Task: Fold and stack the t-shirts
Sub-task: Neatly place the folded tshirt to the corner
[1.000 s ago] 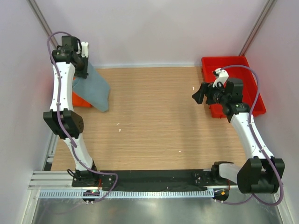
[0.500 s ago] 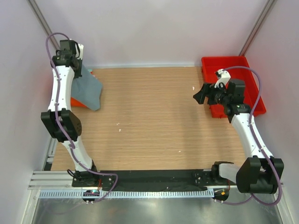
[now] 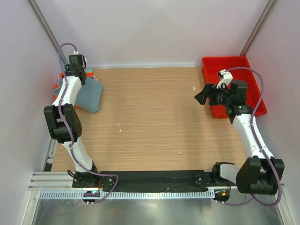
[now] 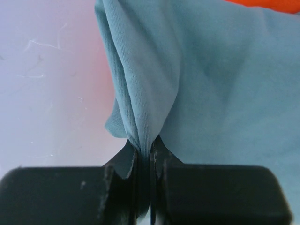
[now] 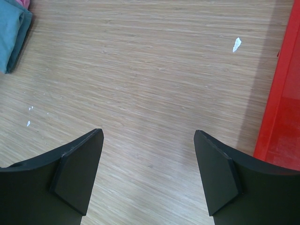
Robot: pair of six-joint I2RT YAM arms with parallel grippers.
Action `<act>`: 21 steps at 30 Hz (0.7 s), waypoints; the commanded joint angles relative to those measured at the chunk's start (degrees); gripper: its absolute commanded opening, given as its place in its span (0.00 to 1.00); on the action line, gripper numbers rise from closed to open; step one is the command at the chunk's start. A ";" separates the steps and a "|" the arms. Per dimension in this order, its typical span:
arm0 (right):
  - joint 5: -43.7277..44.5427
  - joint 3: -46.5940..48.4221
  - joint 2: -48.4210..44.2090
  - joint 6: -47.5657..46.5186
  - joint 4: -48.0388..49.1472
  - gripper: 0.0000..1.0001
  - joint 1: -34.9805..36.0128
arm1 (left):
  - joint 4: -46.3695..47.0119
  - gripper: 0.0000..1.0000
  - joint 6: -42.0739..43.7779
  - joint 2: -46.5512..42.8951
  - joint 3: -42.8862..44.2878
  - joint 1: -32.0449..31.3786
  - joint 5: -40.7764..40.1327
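Observation:
The folded grey-blue t-shirt (image 3: 89, 96) lies at the table's far left, over the orange t-shirt (image 3: 59, 79) and the pink one (image 3: 91, 74), which show only as slivers. My left gripper (image 3: 77, 70) is shut on a bunched edge of the grey-blue t-shirt (image 4: 197, 79), with cloth pinched between the jaws; a strip of orange t-shirt (image 4: 267, 3) shows at the top. My right gripper (image 3: 200, 96) is open and empty above the bare wood, far from the shirts; in its wrist view (image 5: 147, 173) the grey-blue t-shirt (image 5: 11, 35) and a bit of the pink t-shirt (image 5: 24, 3) show at top left.
A red plastic bin (image 3: 232, 84) stands at the far right, its wall also in the right wrist view (image 5: 281, 112). The wooden table (image 3: 154, 122) has a few small white specks. White walls close in on the left, back and right.
My left gripper has moved left and down with the grey-blue shirt, which has settled lower and flatter on the pile. The right arm has barely moved.

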 commanded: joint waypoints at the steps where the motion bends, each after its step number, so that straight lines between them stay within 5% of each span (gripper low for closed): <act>1: -1.07 -0.08 -0.67 0.57 2.82 0.84 -0.65 | 14.23 0.00 4.82 -0.85 1.32 1.95 -7.86; 13: -1.78 -0.17 0.21 0.83 2.99 0.84 -1.62 | 15.81 0.00 7.10 11.89 10.47 4.06 -13.90; 15: -1.78 -0.34 0.30 0.74 3.17 0.85 -1.70 | 17.38 0.47 7.28 13.48 9.78 3.71 -16.02; 19: -2.04 -0.43 0.74 0.92 3.34 0.85 -1.79 | 23.44 0.79 7.28 9.72 2.32 1.61 -15.95; 21: -2.13 -0.43 0.83 0.92 3.34 0.85 -1.79 | 26.44 0.84 5.36 4.03 -0.94 -0.67 -14.45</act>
